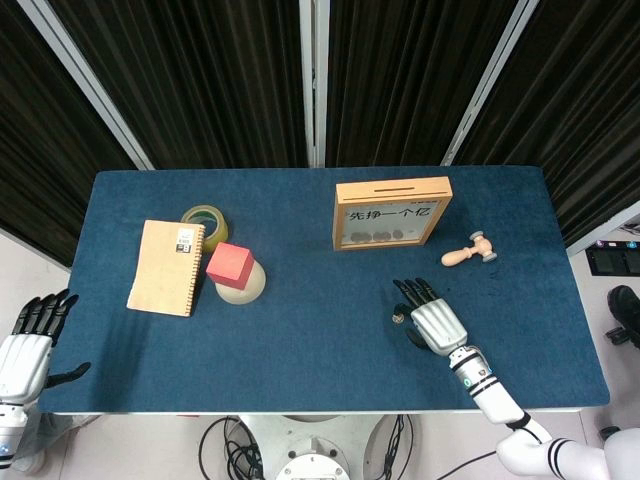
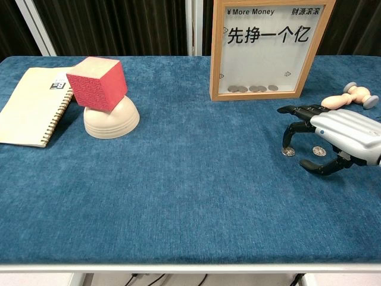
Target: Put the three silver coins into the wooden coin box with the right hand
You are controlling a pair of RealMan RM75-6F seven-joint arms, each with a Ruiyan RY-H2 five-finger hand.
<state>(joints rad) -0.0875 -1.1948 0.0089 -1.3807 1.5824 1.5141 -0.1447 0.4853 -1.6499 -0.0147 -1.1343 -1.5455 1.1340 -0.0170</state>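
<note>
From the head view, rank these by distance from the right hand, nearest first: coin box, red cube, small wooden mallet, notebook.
From the right hand:
1. Small wooden mallet, beyond it, slightly right.
2. Coin box, beyond it, slightly left; close to the mallet's distance, a little farther.
3. Red cube, far to the left, on the upturned bowl.
4. Notebook, farthest left.
</note>
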